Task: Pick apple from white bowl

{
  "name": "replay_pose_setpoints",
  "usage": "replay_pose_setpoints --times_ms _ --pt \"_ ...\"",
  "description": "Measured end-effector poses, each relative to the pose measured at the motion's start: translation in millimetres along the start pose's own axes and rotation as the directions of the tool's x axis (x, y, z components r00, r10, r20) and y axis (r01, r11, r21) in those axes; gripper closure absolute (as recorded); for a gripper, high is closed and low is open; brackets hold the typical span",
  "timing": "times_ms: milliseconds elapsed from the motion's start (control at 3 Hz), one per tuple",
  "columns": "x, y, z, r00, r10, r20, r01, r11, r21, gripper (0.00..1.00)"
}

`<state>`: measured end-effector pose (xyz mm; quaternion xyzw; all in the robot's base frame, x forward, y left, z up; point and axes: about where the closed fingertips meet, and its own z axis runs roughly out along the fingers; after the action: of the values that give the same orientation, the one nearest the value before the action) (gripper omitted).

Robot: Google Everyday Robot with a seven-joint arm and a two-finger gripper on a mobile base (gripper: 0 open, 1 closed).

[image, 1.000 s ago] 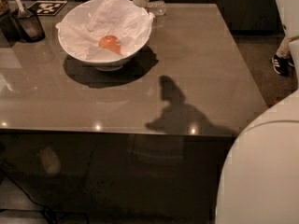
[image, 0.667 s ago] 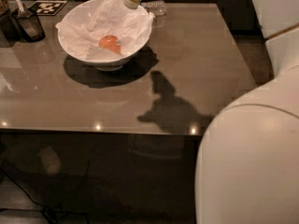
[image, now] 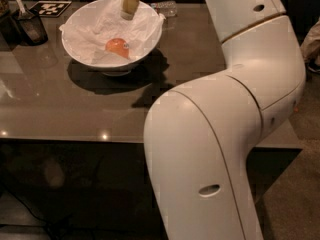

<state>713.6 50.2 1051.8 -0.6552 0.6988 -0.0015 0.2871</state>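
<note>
Change since the earlier view: the arm [image: 225, 134] has swung across the foreground and now hides the right side of the table [image: 60, 109]. The gripper [image: 131, 3] has come lower over the far side of the white bowl [image: 127, 65]. It points downward with a slight tilt, its tip at the crumpled paper [image: 95, 31]. Its opening cannot be told. The apple [image: 117, 47] lies in the bowl just below the gripper on the camera side, clear of it.
</note>
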Motion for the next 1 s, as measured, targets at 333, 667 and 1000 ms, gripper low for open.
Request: replay_pose_setpoints --times_ms 333,667,1000 --pt "-7.1 -7.9 3.6 1.0 -0.002 0.023 0.001 0.9996 0.027 0.0" --pt "-17.0 -8.2 26.8 0.999 -0.009 0.047 0.009 1.0 0.004 0.0" --pt "-20.4 -6.7 50.4 0.999 -0.011 0.038 0.012 0.9996 -0.025 0.0"
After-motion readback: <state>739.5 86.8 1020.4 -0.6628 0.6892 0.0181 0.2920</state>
